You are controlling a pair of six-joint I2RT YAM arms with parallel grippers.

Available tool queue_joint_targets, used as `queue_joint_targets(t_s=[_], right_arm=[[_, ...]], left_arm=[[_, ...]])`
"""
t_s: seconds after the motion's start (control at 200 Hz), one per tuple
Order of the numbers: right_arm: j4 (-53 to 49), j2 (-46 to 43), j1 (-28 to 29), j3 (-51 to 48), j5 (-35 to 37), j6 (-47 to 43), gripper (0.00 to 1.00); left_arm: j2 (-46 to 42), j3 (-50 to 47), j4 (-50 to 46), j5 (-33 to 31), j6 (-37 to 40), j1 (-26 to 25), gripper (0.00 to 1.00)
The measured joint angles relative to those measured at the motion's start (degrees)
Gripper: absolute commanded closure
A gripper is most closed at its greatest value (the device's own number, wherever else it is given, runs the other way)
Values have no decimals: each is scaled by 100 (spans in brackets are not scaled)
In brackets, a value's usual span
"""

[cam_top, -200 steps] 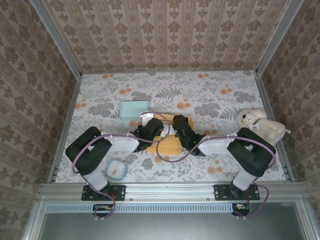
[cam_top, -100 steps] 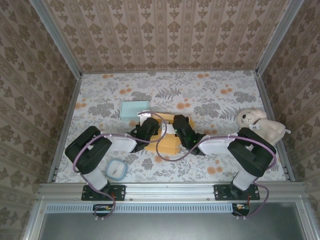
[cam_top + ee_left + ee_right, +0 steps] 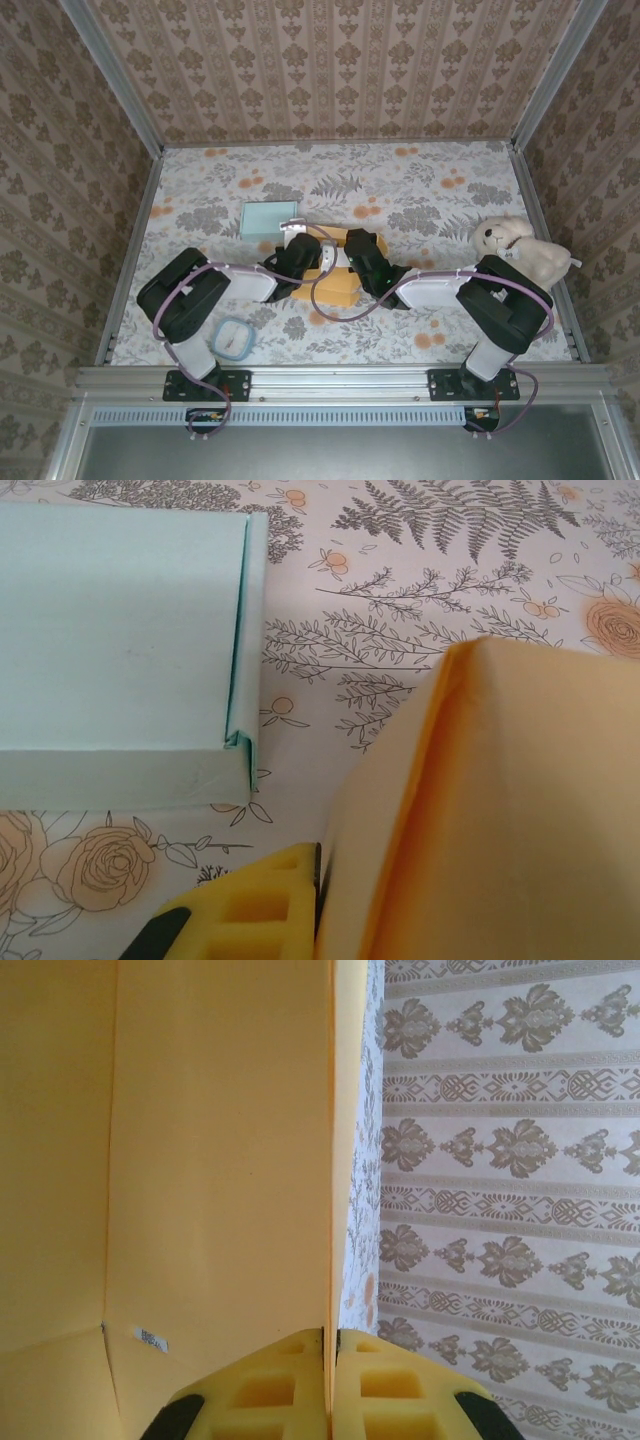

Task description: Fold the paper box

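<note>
Floral table (image 3: 420, 200); overhead: plush dog (image 3: 520, 250); wrist: right claw (image 3: 330, 1385) clamps paper box (image 3: 220, 1160).

Orange paper box (image 3: 338, 288), mint box (image 3: 270, 217), floral-printed table (image 3: 420, 190).

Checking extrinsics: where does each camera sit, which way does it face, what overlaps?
Top external: above and behind the bases, looking down on the floral table; both arms show.
Left wrist: low over the table, facing pale green box and orange paper box; one yellow finger pad shows.
Right wrist: against the orange paper box, wallpapered wall beyond; right gripper pinches its edge.
Shared: orange paper box in all three; pale green box in top and left wrist.
</note>
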Motion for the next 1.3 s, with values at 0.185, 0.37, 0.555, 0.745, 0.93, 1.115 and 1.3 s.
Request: queue_joint_targets(t_s=[0.185, 0.37, 0.555, 0.745, 0.93, 1.115, 1.3], right_arm=[[0, 0, 0, 0, 0, 46, 100], [9, -13, -20, -7, -63, 160, 84], [-219, -365, -87, -210, -175, 446, 71], [-546, -931, -125, -404, -424, 866, 58], [-802, -1836, -127, -505, -671, 1499, 55], [-1340, -2953, -133, -459, -710, 3292, 52], [-2258, -3467, -192, -15, -664, 6299, 50]], left_arm=[[17, 2, 55, 20, 125, 0, 100], [17, -74, 212, 52, 273, 2, 100], [17, -210, 402, -197, 315, 267, 100], [20, -323, 564, -372, 315, 404, 100], [20, -452, 802, -345, 341, 404, 100], [-20, -688, 1226, -162, 446, 411, 100], [-39, -881, 1580, 83, 448, 402, 100]])
